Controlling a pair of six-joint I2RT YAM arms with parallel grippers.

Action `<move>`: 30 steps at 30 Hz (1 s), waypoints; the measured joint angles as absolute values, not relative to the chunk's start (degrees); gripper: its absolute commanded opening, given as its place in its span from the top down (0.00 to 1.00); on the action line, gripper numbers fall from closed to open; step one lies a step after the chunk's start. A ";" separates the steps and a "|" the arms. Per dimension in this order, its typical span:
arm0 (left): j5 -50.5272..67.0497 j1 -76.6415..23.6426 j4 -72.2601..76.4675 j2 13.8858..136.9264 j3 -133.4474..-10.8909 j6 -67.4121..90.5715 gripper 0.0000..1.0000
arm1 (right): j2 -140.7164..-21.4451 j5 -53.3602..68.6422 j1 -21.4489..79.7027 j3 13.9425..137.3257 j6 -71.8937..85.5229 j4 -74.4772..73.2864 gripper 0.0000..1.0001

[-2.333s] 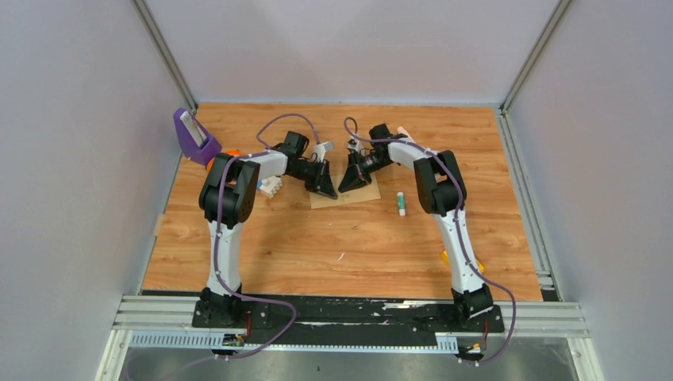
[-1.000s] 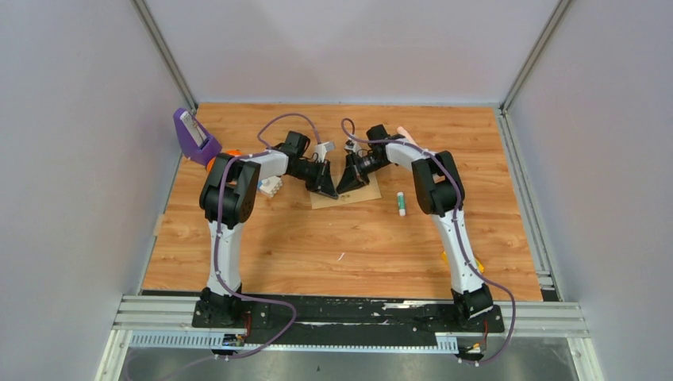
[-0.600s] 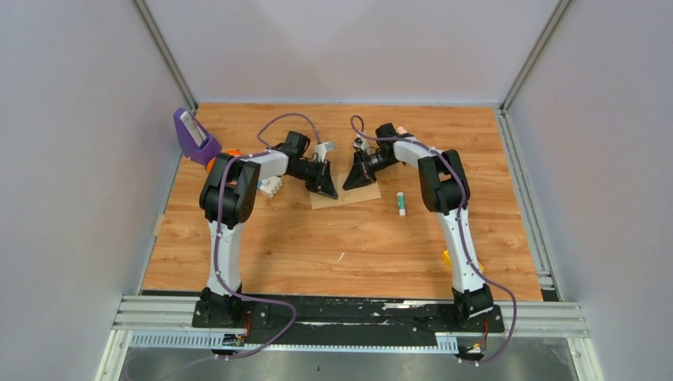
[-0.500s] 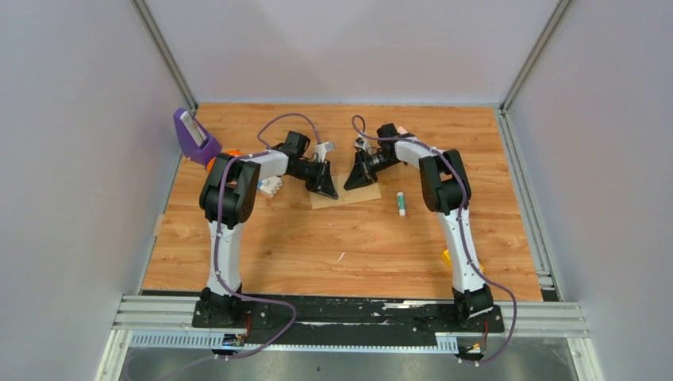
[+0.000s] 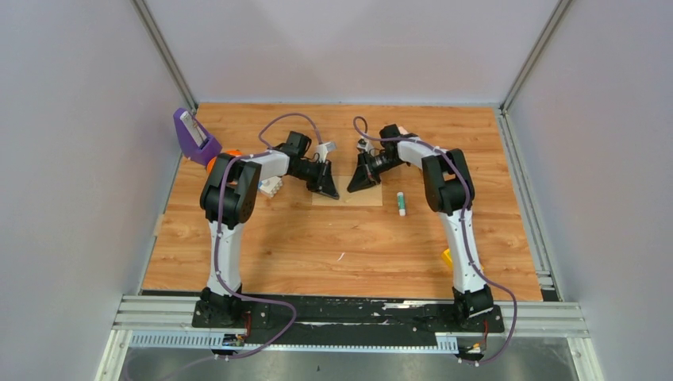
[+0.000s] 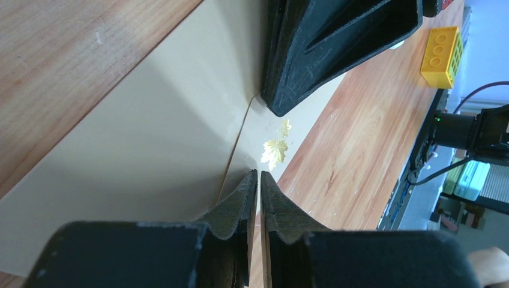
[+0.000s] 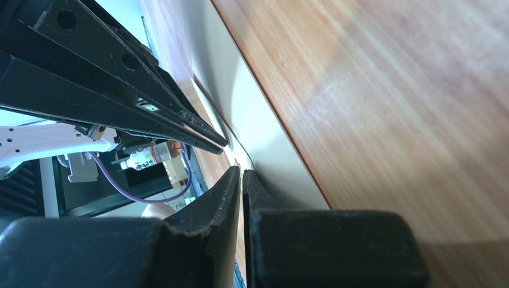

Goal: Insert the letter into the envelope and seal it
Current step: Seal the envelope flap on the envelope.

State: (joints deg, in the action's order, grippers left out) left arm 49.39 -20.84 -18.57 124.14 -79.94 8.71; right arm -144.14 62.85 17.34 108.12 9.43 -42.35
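From above, you see the envelope (image 5: 359, 198) lying flat on the counter (image 5: 317, 246); its contents are hidden. A purple holder (image 5: 193, 141) at the left edge carries a white item. On the left wrist, your left pincer (image 6: 259, 178) is narrowed to a slit, tips on the envelope beside a gold leaf sticker (image 6: 275, 151). On the right wrist, the right pincer (image 7: 241, 175) is equally narrow, tips at the envelope.

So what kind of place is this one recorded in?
Most likely a lab robot cell, not a home or office: plain grey panels wall in a wood-grain tabletop, and the left arm and right arm are bolted to a metal rail at its near edge.
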 measured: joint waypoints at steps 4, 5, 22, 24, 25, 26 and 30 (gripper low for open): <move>49.36 -20.95 -18.44 124.14 -79.94 8.71 0.84 | -143.79 62.81 17.17 107.59 8.64 -42.81 0.92; 49.34 -20.95 -18.46 124.14 -79.94 8.71 0.84 | -143.70 62.72 17.17 107.57 8.47 -42.85 0.92; 51.64 -21.67 -19.70 123.66 -80.77 8.47 0.60 | -143.17 61.34 17.82 107.87 7.22 -43.99 0.92; 50.74 -22.20 -20.60 123.66 -81.34 8.08 0.64 | -143.17 61.12 17.82 107.96 7.22 -44.10 0.92; 50.33 -22.59 -20.80 123.66 -81.54 7.86 0.66 | -143.17 61.10 17.82 108.01 7.25 -44.12 0.92; 49.84 -23.14 -20.86 123.66 -81.67 7.49 0.68 | -143.17 61.08 17.82 108.05 7.25 -44.14 0.92; 49.17 -24.95 -21.23 124.49 -82.67 7.11 0.76 | -143.17 61.01 17.87 108.05 7.27 -44.18 0.92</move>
